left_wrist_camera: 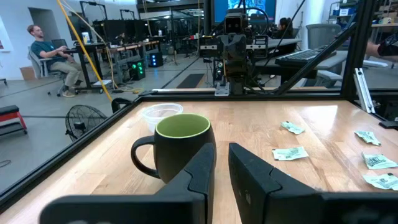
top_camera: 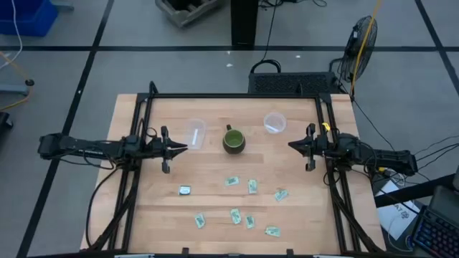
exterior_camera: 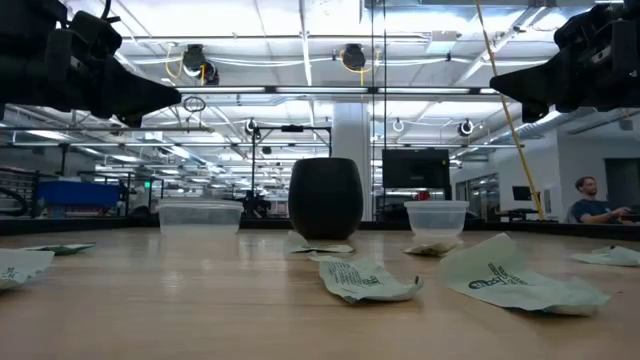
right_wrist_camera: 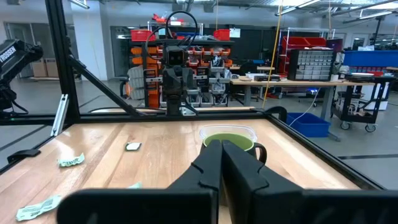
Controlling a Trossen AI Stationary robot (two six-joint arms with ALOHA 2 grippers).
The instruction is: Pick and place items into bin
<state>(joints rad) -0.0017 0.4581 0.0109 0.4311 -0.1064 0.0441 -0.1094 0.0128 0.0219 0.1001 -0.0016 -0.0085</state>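
The packets [top_camera: 237, 215] lie loose on the wood surface [top_camera: 143, 215], in the half nearest the 6 o'clock edge of the high view. Eight show there. A top row has four: the bluish-silver packet [top_camera: 185, 190] at the 9 o'clock end, then three pale green ones going twd 3 o'clock. A low row has four more green ones. All lie flat, none touching. Their long sides point all ways: some tilted, some almost up-down in the high view. Too small to read the print. In the low view two crumpled packets [exterior_camera: 365, 278] sit up close, w/ more cut off at both side edges.

The dark green mug [top_camera: 233, 140] stands upright near the middle, handle twd 12 o'clock. It hides part of the stuff behind it in the low view. Two clear cups sit by it: the left clear cup [top_camera: 195, 132] at its 9 o'clock stands upright; the right clear cup [top_camera: 275, 122] at its 2 o'clock stands up.

Left gripper [top_camera: 181, 148] hangs above the surface at 9 o'clock of the mug, fingers only a thin slit apart, holding nothing. Right gripper [top_camera: 293, 145] hangs at 3 o'clock of the mug, fingers pressed together, empty too. Both point at the mug, well apart from the packets.

A person [left_wrist_camera: 53, 53] sits in the room behind, far off.
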